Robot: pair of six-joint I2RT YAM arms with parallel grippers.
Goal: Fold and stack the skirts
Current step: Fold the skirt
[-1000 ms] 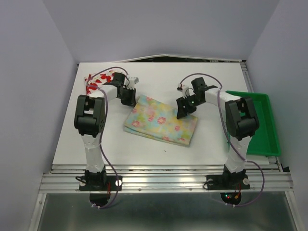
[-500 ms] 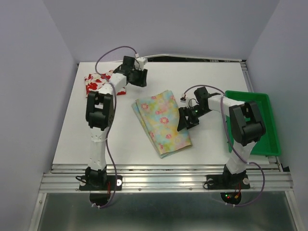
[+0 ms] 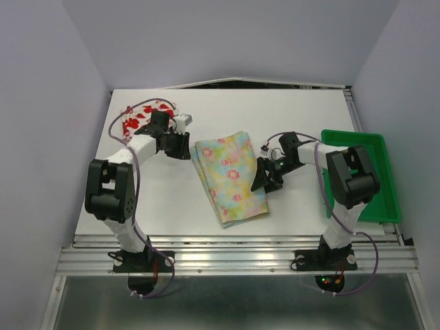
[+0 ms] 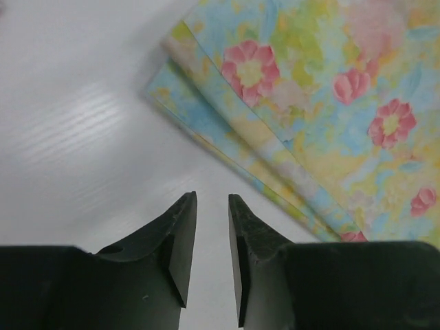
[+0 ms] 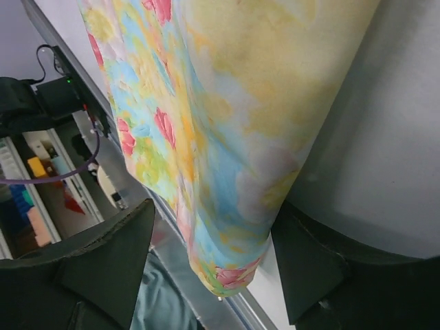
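The right gripper (image 5: 214, 210) stands wide open, its fingers either side of the folded edge of the pale yellow floral skirt (image 3: 230, 177), not pinching it. That skirt lies folded in a long strip at the middle of the table (image 3: 165, 206). The left gripper (image 4: 212, 199) hovers empty just off the skirt's far left corner, its fingers only a narrow gap apart. Behind the left arm, the white skirt with red flowers (image 3: 141, 118) lies folded flat at the far left corner; the green tray (image 3: 375, 175) sits at the right edge
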